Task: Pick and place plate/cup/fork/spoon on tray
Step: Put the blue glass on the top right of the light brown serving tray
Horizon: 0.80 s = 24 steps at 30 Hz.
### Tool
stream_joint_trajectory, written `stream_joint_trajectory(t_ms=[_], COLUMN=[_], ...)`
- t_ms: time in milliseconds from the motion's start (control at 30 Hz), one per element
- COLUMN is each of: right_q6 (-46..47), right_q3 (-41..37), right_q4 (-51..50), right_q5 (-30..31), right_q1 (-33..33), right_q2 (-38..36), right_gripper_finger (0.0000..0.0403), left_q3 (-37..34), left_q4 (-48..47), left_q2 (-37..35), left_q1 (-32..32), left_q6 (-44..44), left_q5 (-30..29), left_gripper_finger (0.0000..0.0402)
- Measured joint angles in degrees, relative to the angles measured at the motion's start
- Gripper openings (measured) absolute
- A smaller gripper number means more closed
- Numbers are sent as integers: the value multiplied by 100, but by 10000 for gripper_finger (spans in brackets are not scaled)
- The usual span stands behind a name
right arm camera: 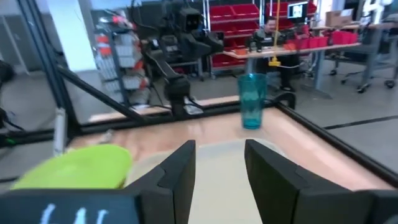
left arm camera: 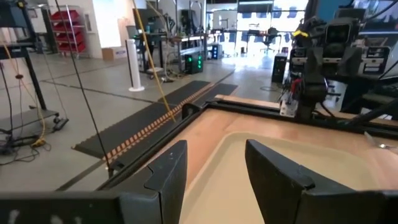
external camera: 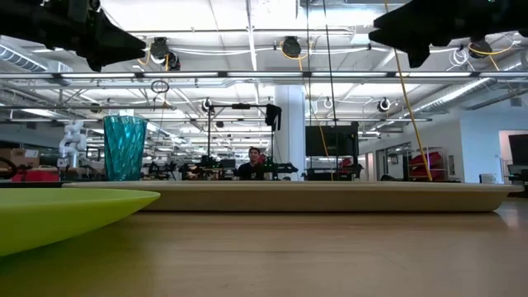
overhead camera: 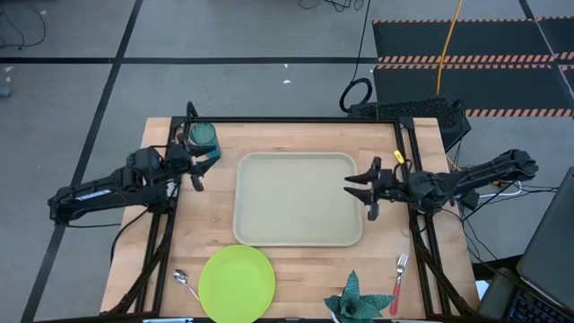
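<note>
- Landmark: the tray (overhead camera: 299, 199) lies at the middle of the bench (overhead camera: 269, 142), nothing on it.
- Nearest the bench's front edge, on the near side of the tray: the plate (overhead camera: 237, 282) sits just off the tray's near left corner, and the spoon (overhead camera: 184, 282) lies left of the plate, apart from it.
- Also on the tray's near side, toward its right corner: the fork (overhead camera: 397, 283) lies well clear of the rim; a spiky teal folded object (overhead camera: 351, 301) sits just beside it.
- Level with the tray: the right gripper (overhead camera: 362, 187) hovers over the tray's right edge, jaws spread and holding nothing.
- The left gripper (overhead camera: 201, 168) hangs just left of the tray's far left corner, jaws spread and holding nothing.
- Beyond it, the cup (overhead camera: 203, 136) stands upright near that far left corner, close to the left gripper.
- Judgement: no item is yet placed; task at its start.
- Risk: the cup is tall and narrow, so an off-centre approach could tip it.
- Risk: the flat plate, fork and spoon may slide from a shallow pinch or catch the tray's raised rim.
</note>
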Motion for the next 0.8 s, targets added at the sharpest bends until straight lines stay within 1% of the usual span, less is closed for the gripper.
stream_joint_trajectory(t_ms=[100, 200, 400, 567, 700, 800], right_q6=[-183, -298, -573, -866, -1113, -1221], right_q3=[0, 0, 0, 0, 0, 0], right_q4=[96, 149, 173, 299, 656, 859], right_q5=[0, -12, -28, -28, -30, -32], right_q1=[-191, -333, -376, -472, -730, -974], right_q2=[102, 182, 414, 478, 478, 476], right_gripper_finger=[130, 130, 130, 130, 130, 130], left_q3=[0, -2, -2, -2, -2, -2], left_q4=[58, 332, 593, 609, 734, 827], left_q2=[121, 257, 551, 763, 899, 939], left_q1=[-1, 0, 0, 0, -2, 0], left_q6=[0, 1, 29, 0, 6, 85], left_q5=[-28, -44, -59, -365, -423, -637], left_gripper_finger=[166, 166, 166, 166, 166, 166])
